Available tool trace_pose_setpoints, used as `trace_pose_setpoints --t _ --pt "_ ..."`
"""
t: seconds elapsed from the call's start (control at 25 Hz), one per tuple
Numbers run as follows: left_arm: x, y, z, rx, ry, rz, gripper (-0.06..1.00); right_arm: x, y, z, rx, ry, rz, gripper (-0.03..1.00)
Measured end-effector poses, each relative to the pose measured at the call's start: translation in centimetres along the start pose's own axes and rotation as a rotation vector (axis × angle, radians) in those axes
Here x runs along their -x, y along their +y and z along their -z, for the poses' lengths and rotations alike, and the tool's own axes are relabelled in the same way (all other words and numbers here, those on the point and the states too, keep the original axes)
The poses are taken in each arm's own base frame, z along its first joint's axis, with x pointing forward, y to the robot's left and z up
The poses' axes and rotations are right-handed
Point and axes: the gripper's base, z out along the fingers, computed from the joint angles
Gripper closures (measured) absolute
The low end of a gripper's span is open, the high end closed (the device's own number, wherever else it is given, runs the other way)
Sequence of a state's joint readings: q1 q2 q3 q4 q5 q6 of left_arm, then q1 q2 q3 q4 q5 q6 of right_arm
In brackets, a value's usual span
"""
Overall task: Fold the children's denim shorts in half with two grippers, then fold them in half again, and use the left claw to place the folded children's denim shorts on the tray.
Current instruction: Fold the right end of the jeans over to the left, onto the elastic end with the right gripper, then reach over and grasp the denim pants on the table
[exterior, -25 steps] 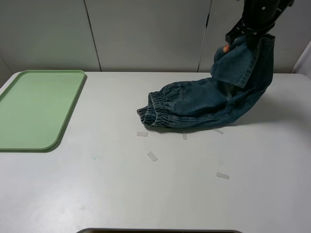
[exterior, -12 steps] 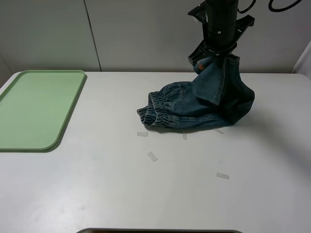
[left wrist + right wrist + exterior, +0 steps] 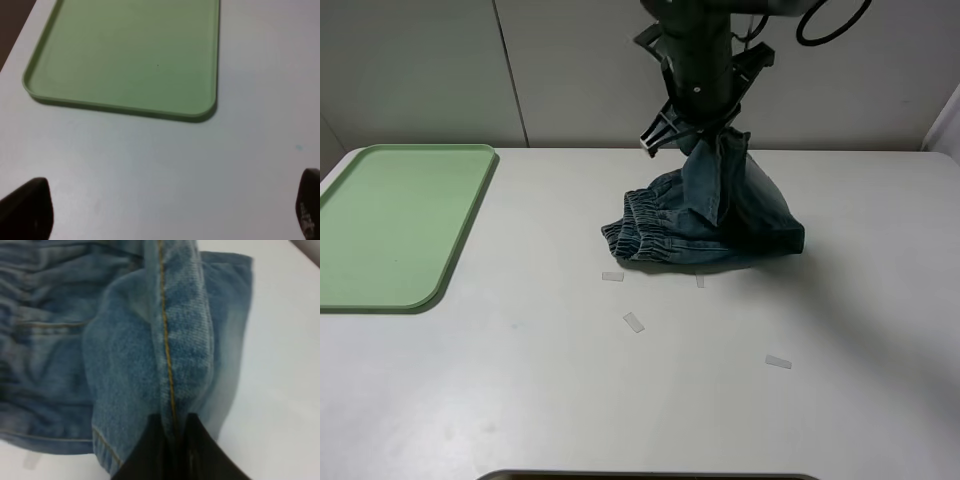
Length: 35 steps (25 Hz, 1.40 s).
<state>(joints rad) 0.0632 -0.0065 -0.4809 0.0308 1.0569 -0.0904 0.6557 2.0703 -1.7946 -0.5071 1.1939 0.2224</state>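
Exterior high view: the right hand [image 3: 705, 130] is seen pinched shut on a lifted edge of the children's denim shorts [image 3: 730, 215], and the cloth is draped straight down from it onto the desk [image 3: 620, 400]. The rest of the garment is left lying directly beneath and slightly to the tray side of that hand, with the gathered waistband [image 3: 640, 225] pointed toward the tray [image 3: 380, 230]. The long axis of the shorts is thus laid across the desk, from the waistband to the doubled end under the hand. In the right wrist view the right hand [image 3: 172, 427] is shown clamped along a yellow-stitched seam [image 3: 167, 355] of the shorts [image 3: 125, 355]. The left hand [image 3: 167, 212] is held wide open and empty above bare desk, with the tray [image 3: 125, 50] just ahead of it and the shorts well apart from it. The right hand is judged the nearer one; the held edge is probably to be laid toward the waistband.
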Motion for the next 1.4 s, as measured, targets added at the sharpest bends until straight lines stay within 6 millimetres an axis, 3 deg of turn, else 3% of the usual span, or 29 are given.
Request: trace_pose_setpoints --t 0.24,0.36,0.84,0.88,0.92,1.0,1.04,1.16,1.4 --pt "0.0 0.0 0.0 0.0 0.0 0.0 -0.02 0.3 5.1 -0.2 0.022 -0.018 0.07 0.96" --pt "0.0 0.0 0.0 0.0 0.0 0.0 -0.02 0.3 6.3 0.2 0.031 -0.037 0.07 0.96" --pt "0.0 0.0 0.0 0.0 0.0 0.0 -0.02 0.4 6.8 0.5 0.037 -0.049 0.07 0.95" --pt "0.0 0.0 0.0 0.0 0.0 0.0 -0.02 0.4 6.8 0.5 0.049 -0.048 0.057 0.7" --pt "0.0 0.0 0.0 0.0 0.0 0.0 -0.02 0.4 6.8 0.5 0.049 -0.048 0.057 0.7" --pt "0.0 0.0 0.0 0.0 0.0 0.0 -0.02 0.6 7.0 0.9 0.091 -0.05 0.026 0.42" --pt "0.0 0.0 0.0 0.0 0.0 0.0 -0.02 0.8 7.2 1.3 0.122 -0.054 0.006 0.37" --pt "0.0 0.0 0.0 0.0 0.0 0.0 -0.02 1.2 7.2 2.0 0.161 -0.071 -0.022 0.29" --pt "0.0 0.0 0.0 0.0 0.0 0.0 -0.02 2.2 6.3 4.1 0.169 -0.101 -0.06 0.27"
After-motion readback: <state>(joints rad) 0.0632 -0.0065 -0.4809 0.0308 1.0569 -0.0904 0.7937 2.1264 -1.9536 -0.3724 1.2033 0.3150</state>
